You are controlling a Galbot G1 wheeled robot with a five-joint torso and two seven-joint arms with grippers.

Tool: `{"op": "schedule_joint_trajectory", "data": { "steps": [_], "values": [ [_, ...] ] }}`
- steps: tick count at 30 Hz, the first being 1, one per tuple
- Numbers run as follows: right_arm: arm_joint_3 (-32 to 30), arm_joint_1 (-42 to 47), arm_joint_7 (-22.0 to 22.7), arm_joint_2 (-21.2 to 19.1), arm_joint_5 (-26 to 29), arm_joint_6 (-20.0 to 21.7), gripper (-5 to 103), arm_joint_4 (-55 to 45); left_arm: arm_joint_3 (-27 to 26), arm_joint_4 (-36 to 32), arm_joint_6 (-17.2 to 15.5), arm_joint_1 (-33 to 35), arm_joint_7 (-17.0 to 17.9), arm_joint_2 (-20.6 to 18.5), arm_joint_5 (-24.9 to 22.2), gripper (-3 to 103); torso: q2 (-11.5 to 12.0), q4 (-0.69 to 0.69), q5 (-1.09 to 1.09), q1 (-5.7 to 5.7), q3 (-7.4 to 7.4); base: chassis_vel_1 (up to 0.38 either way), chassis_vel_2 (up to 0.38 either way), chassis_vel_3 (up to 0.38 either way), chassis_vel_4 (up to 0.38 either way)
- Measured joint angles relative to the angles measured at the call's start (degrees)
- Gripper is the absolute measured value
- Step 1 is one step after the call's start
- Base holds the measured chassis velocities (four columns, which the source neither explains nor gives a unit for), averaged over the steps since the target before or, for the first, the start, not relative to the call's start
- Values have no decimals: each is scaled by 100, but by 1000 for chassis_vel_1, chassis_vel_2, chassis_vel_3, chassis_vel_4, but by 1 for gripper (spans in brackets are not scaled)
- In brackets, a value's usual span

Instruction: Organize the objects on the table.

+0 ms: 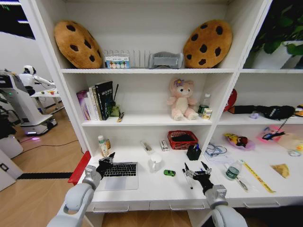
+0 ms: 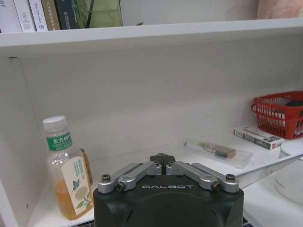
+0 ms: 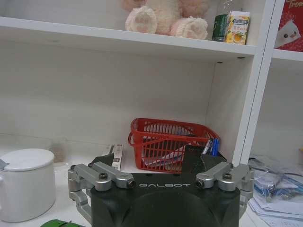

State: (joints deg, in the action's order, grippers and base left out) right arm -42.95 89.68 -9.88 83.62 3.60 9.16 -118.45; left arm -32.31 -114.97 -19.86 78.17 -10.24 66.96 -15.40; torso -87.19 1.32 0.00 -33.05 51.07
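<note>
The thin silver laptop (image 1: 120,176) lies open near the front left of the white table (image 1: 156,187). My left gripper (image 1: 107,161) hovers at the laptop's left edge, its fingers drawn together on nothing. A tiny green object (image 1: 169,173) sits between the arms, beside a white mug (image 1: 155,163). My right gripper (image 1: 196,170) stands open just right of it, above a dark pen (image 1: 188,181). Blue pens stick out of a black holder (image 1: 193,152). To the right stands a clear green-labelled bottle (image 1: 232,170); in the left wrist view a similar bottle (image 2: 65,168) stands by the shelf wall.
A red basket (image 1: 182,139) and a small box (image 1: 164,145) sit at the back of the desk. Loose clutter and a yellow tape (image 1: 258,177) cover the right side. Shelves above hold books (image 1: 97,100), a pink plush bear (image 1: 181,99) and cookie cushions. Another robot (image 1: 21,101) stands at the left.
</note>
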Motion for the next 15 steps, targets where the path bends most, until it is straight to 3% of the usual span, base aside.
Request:
{"op": "schedule_joint_trajectory", "data": {
  "steps": [15],
  "values": [
    [77,-49,-25,0,-109,8,100,101,-188,-285,89,759,-843,85,762,0,0,0,0,0,0,0,0,0,0]
  ]
}}
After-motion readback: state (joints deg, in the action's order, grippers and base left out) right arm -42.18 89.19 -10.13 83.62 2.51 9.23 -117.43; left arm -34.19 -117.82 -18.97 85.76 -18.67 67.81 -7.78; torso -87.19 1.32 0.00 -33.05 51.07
